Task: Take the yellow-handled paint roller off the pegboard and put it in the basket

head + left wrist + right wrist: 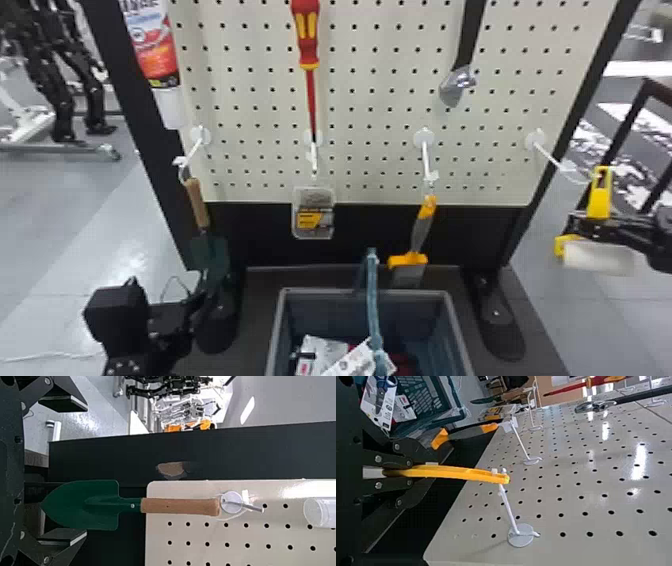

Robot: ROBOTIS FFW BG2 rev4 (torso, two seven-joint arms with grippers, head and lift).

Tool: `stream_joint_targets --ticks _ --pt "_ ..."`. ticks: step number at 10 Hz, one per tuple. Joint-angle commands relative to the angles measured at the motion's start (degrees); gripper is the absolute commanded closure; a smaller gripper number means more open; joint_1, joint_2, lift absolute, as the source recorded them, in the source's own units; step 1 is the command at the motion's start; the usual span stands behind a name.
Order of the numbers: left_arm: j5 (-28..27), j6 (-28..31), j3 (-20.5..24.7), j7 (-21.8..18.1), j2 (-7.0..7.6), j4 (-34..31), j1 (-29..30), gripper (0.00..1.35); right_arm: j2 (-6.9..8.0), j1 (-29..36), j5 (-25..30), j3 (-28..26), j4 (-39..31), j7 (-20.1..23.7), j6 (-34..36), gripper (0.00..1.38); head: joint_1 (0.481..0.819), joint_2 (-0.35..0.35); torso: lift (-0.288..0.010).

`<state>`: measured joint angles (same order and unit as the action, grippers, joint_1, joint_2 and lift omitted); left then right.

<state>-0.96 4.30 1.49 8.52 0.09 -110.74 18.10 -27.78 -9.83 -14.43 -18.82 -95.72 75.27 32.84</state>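
At the right, my right gripper [580,225] is shut on the yellow handle [600,194] of the paint roller, whose pale roller [597,257] lies below the fingers. In the right wrist view the handle [462,473] extends out of the right gripper [409,472], its end at the tip of a white hook [508,506]; whether it still hangs there I cannot tell. The basket [452,320] stands low in the middle. My left gripper [197,300] is at the lower left near the green trowel; in the left wrist view the left gripper [86,471] is open.
The pegboard [370,110] holds a wooden-handled trowel [197,202], a small clear package [314,212], an orange-and-grey scraper [422,230], a red screwdriver [306,45] and a dark-handled tool [467,45]. Packages [325,350] lie in the basket, whose blue-green handle [372,295] stands up.
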Motion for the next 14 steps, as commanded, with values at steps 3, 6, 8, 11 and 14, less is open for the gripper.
stream_joint_targets --ticks 3,6,8,11,14 --pt "-0.01 0.0 0.0 0.01 -0.24 0.0 0.0 0.19 0.45 0.78 -0.07 -2.36 -4.04 -0.39 0.74 1.17 0.549 0.0 -0.1" --pt "-0.01 0.09 -0.09 0.01 -0.24 0.0 -0.09 0.19 1.5 3.5 -0.59 -5.97 -8.52 -1.18 2.5 1.17 0.549 0.0 -0.1" --pt "0.08 0.27 -0.09 -0.08 -0.24 0.0 -0.09 0.19 1.33 7.63 0.55 -7.02 -11.69 -2.06 9.53 1.17 0.549 0.0 -0.1" --pt "-0.01 0.53 -0.35 -0.08 -0.24 0.09 -0.17 0.19 1.24 9.92 -3.58 -5.26 -13.09 -3.38 13.75 1.17 0.549 0.0 -0.1" --pt "-0.01 0.62 -0.7 -0.08 -0.24 0.26 -0.35 0.19 4.23 10.97 -3.5 -1.57 -13.62 -3.46 14.71 1.17 0.549 0.0 -0.1"
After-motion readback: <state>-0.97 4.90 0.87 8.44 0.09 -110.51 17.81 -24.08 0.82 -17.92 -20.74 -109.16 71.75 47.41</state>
